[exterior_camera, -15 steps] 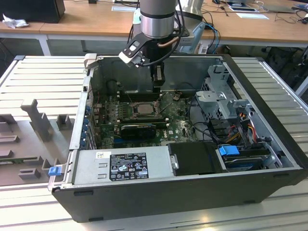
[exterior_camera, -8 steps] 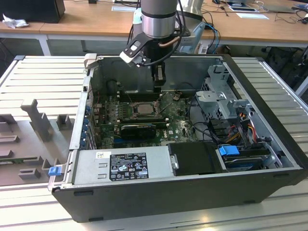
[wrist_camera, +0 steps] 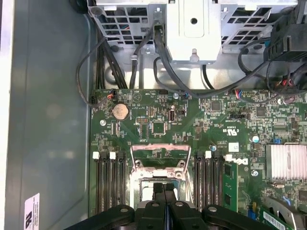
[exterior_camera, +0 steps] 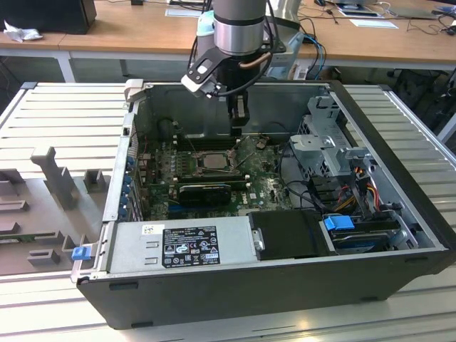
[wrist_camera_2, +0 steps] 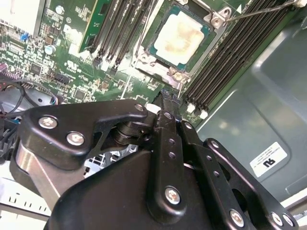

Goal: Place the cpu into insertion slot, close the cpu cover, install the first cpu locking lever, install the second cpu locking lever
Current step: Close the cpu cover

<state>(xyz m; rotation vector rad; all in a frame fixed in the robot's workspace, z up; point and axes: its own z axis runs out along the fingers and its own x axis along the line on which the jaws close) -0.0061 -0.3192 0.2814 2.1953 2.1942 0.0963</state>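
The flat, pale silvery-beige square cpu [wrist_camera_2: 182, 38], judged light, stiff, fragile and best gripped by its edges, is seated in the silver-rimmed square insertion slot [wrist_camera_2: 144, 59], the empty jaws pressed together beside it.

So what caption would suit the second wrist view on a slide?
Robot's closed fingers poised near the chip seated in its socket on a green circuit board.

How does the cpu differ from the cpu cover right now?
The cpu is a solid square with a pale top; the cpu cover is a thin metal frame with an open middle. The cpu lies flat in the insertion slot; the cpu cover is swung open. Both are roughly square.
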